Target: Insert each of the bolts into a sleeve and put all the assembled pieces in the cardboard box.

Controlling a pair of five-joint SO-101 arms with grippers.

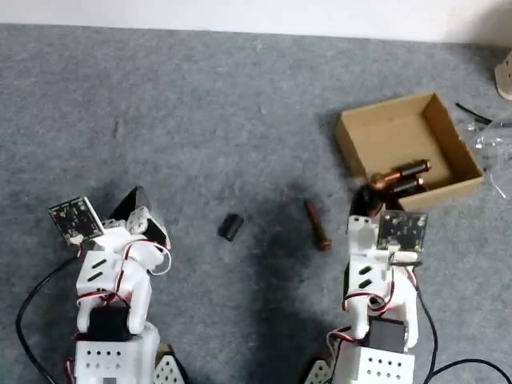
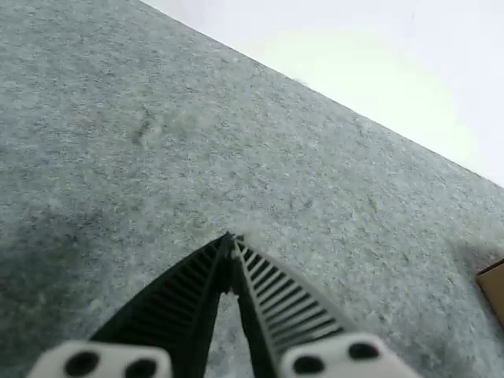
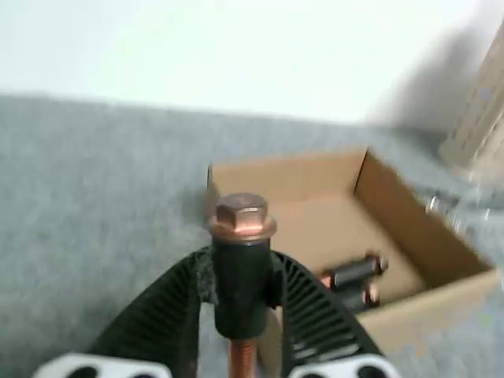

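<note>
At the near left corner of the cardboard box [image 1: 353, 146], the right pincer [image 3: 242, 272] is clamped on an assembled piece [image 3: 241, 260]. Its black sleeve sits between the ribbed fingers, its copper hexagonal head stands clear above the fingertips, and its threaded shank shows below the sleeve. In the high view this pincer [image 1: 366, 202] lies just outside the box wall, with the piece's copper head at the wall's edge. Inside the box, against its near wall, two finished pieces [image 1: 408, 170] lie side by side, close together. On the grey mat [image 1: 200, 112], between the two arms, a loose bolt [image 1: 317, 225] lies near the right pincer, on its left. A loose sleeve [image 1: 230, 226] lies farther left, apart from the bolt. The left pincer [image 2: 231, 246] hangs over bare mat with its fingers closed together on nothing, well apart from the loose sleeve, the loose bolt and the box
</note>
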